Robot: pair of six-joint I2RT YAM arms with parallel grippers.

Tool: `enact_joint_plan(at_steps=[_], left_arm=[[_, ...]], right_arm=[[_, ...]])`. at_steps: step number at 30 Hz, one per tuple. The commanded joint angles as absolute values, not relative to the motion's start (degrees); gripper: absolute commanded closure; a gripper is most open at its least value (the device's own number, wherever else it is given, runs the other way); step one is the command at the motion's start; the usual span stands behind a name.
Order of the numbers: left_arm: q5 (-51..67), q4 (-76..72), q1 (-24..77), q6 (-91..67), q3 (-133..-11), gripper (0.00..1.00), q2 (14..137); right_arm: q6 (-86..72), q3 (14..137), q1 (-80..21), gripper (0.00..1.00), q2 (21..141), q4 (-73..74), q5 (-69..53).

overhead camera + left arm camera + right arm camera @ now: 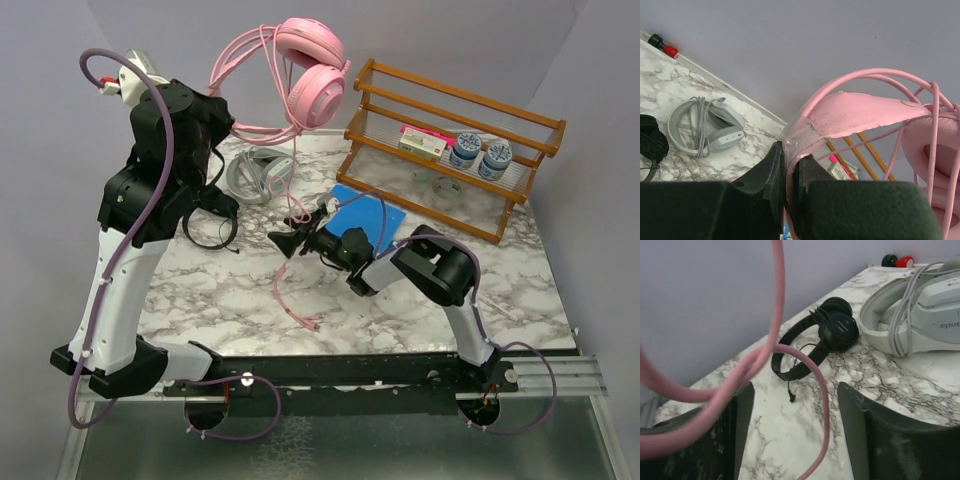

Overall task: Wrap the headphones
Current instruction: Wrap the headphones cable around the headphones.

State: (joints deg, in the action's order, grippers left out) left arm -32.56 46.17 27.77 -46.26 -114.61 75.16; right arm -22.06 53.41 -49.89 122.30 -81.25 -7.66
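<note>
Surface: white-and-grey marble-patterned table (pixel 220 290), with a black rail along the bottom edge of the top view.
Room: plain grey-lilac walls (pixel 450 40) behind and to the sides.
Upper right: wooden rack (pixel 455 92) holding two blue-lidded jars (pixel 480 153) and a small box (pixel 422 143); a blue sheet (pixel 365 210) lies just in front of it.
Writing: printed letters on the grey-white headphones (pixel 920 310), cut off at the right edge of the right wrist view; jar labels too small to read.
Left gripper (pixel 789 165): pressed together on the headband of the pink headphones (pixel 312 65), which hang in the air at upper centre.
Pink cable (pixel 775 315): loops down to the table at centre and crosses between the right fingers.
Right gripper (pixel 795 405): spread wide, low over the table.
Black headphones (pixel 212 222): flat on the table, left of centre, near the grey-white pair.
</note>
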Motion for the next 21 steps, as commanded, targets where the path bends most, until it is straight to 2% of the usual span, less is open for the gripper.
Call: enact_joint_plan(at_steps=[1,8,11,14,21], left_arm=[[-32.21,41.71,27.93,-49.12,-119.74,1.0,76.34],[-38.02,41.13,26.77,-48.45,-122.82,1.0,81.56],[-37.7,40.61,21.9,-48.26,-126.57,1.0,85.93],[-32.15,40.77,13.83,-51.18,-130.99,1.0,91.76],[-27.26,41.0,0.98,-57.0,-139.39,1.0,105.84]], right_arm=[[-24.28,56.28,-50.23,0.36,125.84,-77.36,-8.17],[-26.64,50.64,-50.36,0.97,122.1,-77.17,-9.34],[-28.24,45.07,-51.47,0.99,117.48,-77.37,-10.76],[-29.33,39.36,-53.59,0.99,110.55,-73.14,-12.99],[-27.67,24.3,-62.24,0.99,85.76,-52.53,-8.46]])
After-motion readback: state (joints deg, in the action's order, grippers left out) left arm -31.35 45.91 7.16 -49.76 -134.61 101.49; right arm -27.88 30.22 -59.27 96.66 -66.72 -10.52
